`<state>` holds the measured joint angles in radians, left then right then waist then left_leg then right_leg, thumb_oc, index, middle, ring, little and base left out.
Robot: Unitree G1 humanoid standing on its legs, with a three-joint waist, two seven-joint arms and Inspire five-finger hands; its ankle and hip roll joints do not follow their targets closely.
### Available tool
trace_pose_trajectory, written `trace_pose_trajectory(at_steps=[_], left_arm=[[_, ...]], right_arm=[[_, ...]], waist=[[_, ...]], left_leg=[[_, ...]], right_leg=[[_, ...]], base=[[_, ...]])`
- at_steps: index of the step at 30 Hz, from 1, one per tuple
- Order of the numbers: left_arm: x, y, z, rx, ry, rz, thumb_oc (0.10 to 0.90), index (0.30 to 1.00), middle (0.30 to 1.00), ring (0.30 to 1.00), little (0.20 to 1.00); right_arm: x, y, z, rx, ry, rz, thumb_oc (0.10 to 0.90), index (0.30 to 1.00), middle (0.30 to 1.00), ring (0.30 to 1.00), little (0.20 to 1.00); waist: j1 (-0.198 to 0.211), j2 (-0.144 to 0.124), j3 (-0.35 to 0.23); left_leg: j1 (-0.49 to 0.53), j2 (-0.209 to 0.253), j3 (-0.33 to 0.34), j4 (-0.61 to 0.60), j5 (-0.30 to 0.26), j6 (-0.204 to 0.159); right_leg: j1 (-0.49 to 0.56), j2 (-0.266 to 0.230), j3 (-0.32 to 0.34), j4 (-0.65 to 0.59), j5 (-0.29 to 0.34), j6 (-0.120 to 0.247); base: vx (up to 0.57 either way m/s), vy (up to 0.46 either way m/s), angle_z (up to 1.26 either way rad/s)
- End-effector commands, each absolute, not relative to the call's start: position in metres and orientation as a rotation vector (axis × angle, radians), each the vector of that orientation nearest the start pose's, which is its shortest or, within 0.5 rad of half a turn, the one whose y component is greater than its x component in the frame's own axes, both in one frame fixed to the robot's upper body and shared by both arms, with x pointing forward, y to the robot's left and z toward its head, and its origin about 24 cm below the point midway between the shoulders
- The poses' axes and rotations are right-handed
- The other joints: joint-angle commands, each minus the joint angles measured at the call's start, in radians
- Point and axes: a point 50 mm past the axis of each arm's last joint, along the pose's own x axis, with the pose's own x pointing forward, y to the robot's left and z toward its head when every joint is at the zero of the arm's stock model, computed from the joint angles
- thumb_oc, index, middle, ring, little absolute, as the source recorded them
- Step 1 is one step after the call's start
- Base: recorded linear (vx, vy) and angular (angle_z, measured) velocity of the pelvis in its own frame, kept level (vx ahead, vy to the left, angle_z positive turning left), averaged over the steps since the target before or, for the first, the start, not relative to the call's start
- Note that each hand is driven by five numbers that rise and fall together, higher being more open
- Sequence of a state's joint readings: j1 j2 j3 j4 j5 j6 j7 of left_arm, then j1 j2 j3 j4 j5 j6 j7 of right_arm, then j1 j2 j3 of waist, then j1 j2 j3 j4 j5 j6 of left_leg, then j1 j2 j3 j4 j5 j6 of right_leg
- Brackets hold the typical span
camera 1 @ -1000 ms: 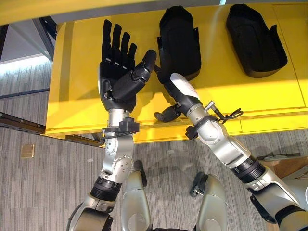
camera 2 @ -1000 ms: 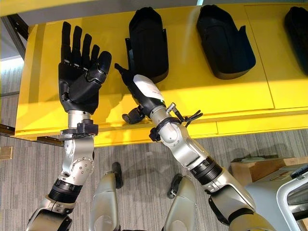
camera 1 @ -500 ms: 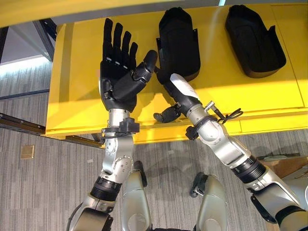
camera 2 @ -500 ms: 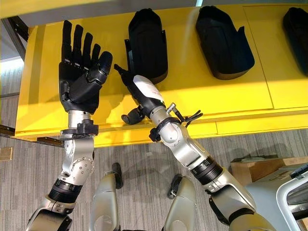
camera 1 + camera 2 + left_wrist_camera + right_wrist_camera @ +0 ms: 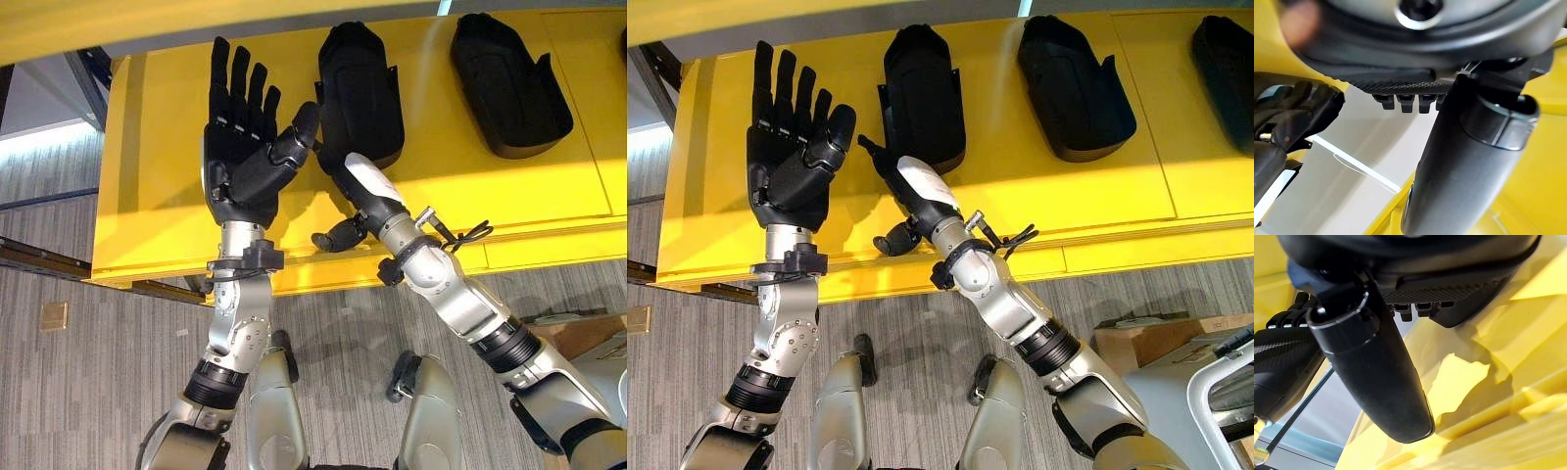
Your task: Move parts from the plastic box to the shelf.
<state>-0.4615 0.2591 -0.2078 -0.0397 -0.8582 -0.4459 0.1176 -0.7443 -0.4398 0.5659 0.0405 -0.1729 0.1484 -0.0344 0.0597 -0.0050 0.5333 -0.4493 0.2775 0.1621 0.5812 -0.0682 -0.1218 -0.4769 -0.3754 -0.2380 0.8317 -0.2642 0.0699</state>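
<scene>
My left hand (image 5: pixel 238 162) is raised over the yellow shelf (image 5: pixel 147 196), fingers straight and spread, holding nothing. Beside it, my right hand (image 5: pixel 361 188) rests by the nearest black moulded part (image 5: pixel 361 88), which lies on the shelf; its fingers are spread too. I would draw both hands back level to avoid nudging it. No legible writing.

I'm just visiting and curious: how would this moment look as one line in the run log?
left hand: open, raised over yellow shelf | right hand: beside nearest black part, fingers spread | two more black parts on shelf
</scene>
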Motion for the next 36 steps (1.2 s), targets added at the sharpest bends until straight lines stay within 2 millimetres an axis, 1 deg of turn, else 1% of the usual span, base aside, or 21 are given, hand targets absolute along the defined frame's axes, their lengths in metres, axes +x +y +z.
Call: trace_pose_trajectory(at_steps=[1,11,16,22,25,28,29,30,33,36], left_arm=[[0.275,0.136,0.252,-0.69,-1.015,-0.375,0.9,1.0,1.0,1.0,1.0],[0.274,0.135,0.25,-0.695,-1.02,-0.38,0.9,1.0,1.0,1.0,1.0],[0.273,0.134,0.249,-0.7,-1.02,-0.374,0.9,1.0,1.0,1.0,1.0],[0.273,0.134,0.253,-0.699,-1.023,-0.372,0.9,1.0,1.0,1.0,1.0],[0.273,0.134,0.253,-0.735,-1.012,-0.372,0.9,1.0,1.0,1.0,1.0],[0.273,0.131,0.252,-0.715,-1.004,-0.389,0.9,1.0,1.0,1.0,1.0],[0.272,0.13,0.253,-0.73,-1.004,-0.377,0.9,1.0,1.0,1.0,1.0],[0.271,0.13,0.254,-0.732,-1.004,-0.369,0.9,1.0,1.0,1.0,1.0],[0.27,0.134,0.255,-0.747,-1.023,-0.321,0.9,1.0,1.0,1.0,1.0],[0.27,0.137,0.255,-0.745,-1.018,-0.315,0.9,1.0,1.0,1.0,1.0]], right_arm=[[0.315,-0.051,0.216,-0.691,-0.666,0.454,0.9,1.0,1.0,1.0,1.0],[0.314,-0.051,0.208,-0.689,-0.673,0.462,0.9,1.0,1.0,1.0,1.0],[0.311,-0.051,0.215,-0.654,-0.742,0.415,0.9,1.0,1.0,1.0,1.0],[0.304,-0.052,0.23,-0.595,-0.812,0.403,0.9,1.0,1.0,1.0,1.0],[0.295,-0.052,0.244,-0.508,-0.927,0.351,0.9,1.0,1.0,1.0,1.0],[0.288,-0.052,0.251,-0.49,-0.996,0.326,0.9,1.0,1.0,1.0,1.0],[0.282,-0.052,0.257,-0.468,-1.038,0.306,0.9,1.0,1.0,1.0,1.0],[0.28,-0.053,0.258,-0.467,-1.05,0.3,0.9,1.0,1.0,1.0,1.0],[0.272,-0.055,0.269,-0.44,-1.106,0.25,0.9,1.0,1.0,1.0,1.0],[0.27,-0.06,0.275,-0.424,-1.131,0.205,0.9,1.0,1.0,1.0,1.0]], waist=[[0.01,-0.009,-0.068],[0.005,-0.011,-0.086],[0.002,-0.011,-0.098],[-0.001,-0.007,-0.103],[-0.004,-0.004,-0.106],[-0.007,-0.002,-0.108],[-0.011,0.0,-0.108],[-0.012,0.0,-0.108],[-0.019,0.002,-0.113],[-0.022,0.003,-0.117]], left_leg=[[0.1,-0.003,0.026,-0.028,-0.125,0.032],[0.138,-0.005,0.036,-0.058,-0.117,0.031],[0.158,-0.003,0.04,-0.075,-0.108,0.027],[0.164,-0.008,0.034,-0.088,-0.101,0.025],[0.167,-0.009,0.034,-0.086,-0.103,0.025],[0.168,-0.01,0.034,-0.084,-0.105,0.027],[0.168,-0.009,0.038,-0.081,-0.108,0.029],[0.168,-0.009,0.038,-0.08,-0.108,0.029],[0.169,-0.009,0.042,-0.075,-0.113,0.03],[0.173,-0.009,0.045,-0.072,-0.118,0.032]], right_leg=[[0.074,0.023,0.061,-0.112,0.021,0.014],[0.11,0.026,0.06,-0.149,0.032,0.017],[0.128,0.028,0.058,-0.166,0.04,0.019],[0.134,0.033,0.062,-0.17,0.041,0.021],[0.138,0.038,0.066,-0.174,0.04,0.021],[0.139,0.042,0.069,-0.175,0.041,0.021],[0.139,0.043,0.071,-0.173,0.04,0.021],[0.138,0.043,0.072,-0.173,0.04,0.021],[0.137,0.046,0.078,-0.168,0.036,0.021],[0.143,0.048,0.08,-0.167,0.033,0.02]], base=[[0.0,0.0,0.0],[0.0,0.001,0.0],[0.01,0.006,-0.02],[0.0,0.005,-0.01],[0.0,0.01,0.0],[0.01,0.013,-0.01],[0.01,0.036,-0.04],[0.0,0.051,-0.06],[0.0,0.037,-0.05],[0.02,0.029,-0.05]])
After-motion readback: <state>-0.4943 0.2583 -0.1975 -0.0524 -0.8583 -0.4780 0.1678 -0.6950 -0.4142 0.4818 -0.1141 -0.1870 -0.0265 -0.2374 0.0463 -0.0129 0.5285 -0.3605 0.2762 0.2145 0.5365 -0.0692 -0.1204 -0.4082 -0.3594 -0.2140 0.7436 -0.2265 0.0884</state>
